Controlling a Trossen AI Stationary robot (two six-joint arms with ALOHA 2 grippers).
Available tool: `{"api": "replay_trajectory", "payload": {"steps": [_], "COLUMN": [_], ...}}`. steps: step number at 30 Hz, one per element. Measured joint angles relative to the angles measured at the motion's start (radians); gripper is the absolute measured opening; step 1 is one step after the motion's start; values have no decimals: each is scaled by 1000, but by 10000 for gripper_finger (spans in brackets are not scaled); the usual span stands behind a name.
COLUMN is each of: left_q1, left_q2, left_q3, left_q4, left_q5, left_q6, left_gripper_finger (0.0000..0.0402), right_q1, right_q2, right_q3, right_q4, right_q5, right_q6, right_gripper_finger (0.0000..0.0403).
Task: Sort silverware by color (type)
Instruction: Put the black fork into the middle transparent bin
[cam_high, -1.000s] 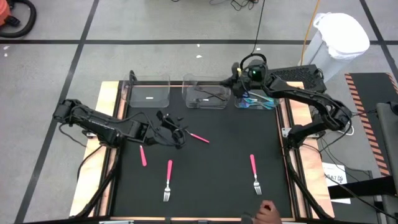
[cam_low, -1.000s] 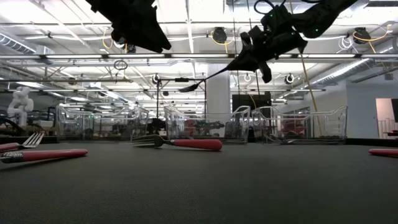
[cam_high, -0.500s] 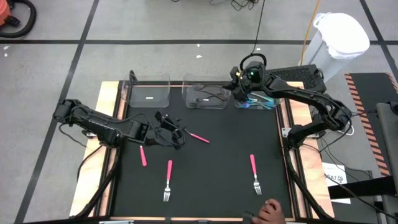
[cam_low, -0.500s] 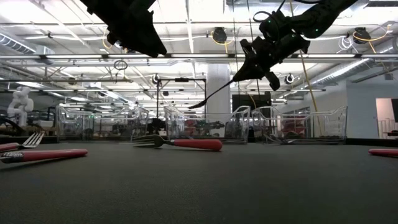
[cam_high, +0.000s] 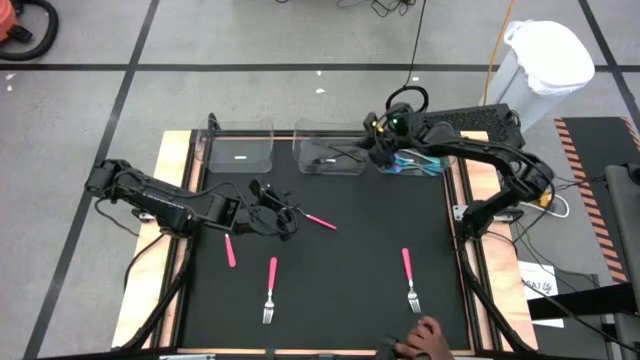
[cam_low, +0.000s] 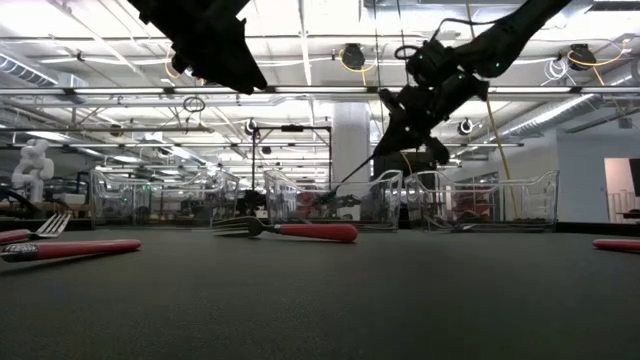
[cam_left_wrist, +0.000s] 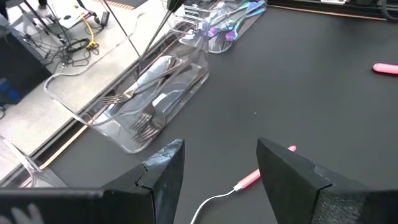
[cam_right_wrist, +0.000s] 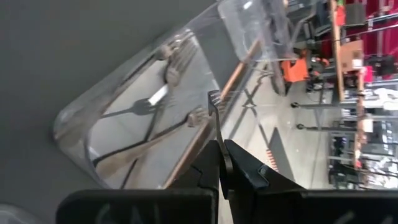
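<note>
High view: right pincer (cam_high: 374, 148) tilts black fork (cam_high: 352, 153) over middle bin (cam_high: 330, 132)

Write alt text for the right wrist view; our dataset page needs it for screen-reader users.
The right end effector grips a black fork by its handle, tines pointing forward over a clear plastic bin that already holds several dark forks. The bin sits at the edge of the dark table, with the room's floor beyond.

A robotics lab or workshop hall: grey concrete floor (cam_high: 260, 40) marked with black tape, ceiling strip lights (cam_low: 300, 25), loose cables (cam_left_wrist: 68, 43), a white humanoid robot (cam_low: 33, 165) standing in back
</note>
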Motion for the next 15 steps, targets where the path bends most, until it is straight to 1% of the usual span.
{"api": "replay_trajectory", "payload": {"steps": [4, 8, 12, 15], "left_q1": [-1, -4, -6, -6], "left_q2": [0, 0, 0, 0], "left_q3": [0, 0, 0, 0], "left_q4": [-6, -5, -5, -3], "left_q5": [7, 9, 9, 9], "left_q6": [0, 0, 0, 0], "left_gripper_finger": [203, 203, 203, 203], "right_q1": [5, 7, 9, 11], "right_q2": [36, 47, 46, 46], "right_q3": [0, 1, 1, 1], "right_q4": [19, 75, 71, 61], "right_q5": [0, -2, -30, -32], "right_q6": [-12, 14, 16, 18], "right_gripper_finger": [4, 8, 13, 13]}}
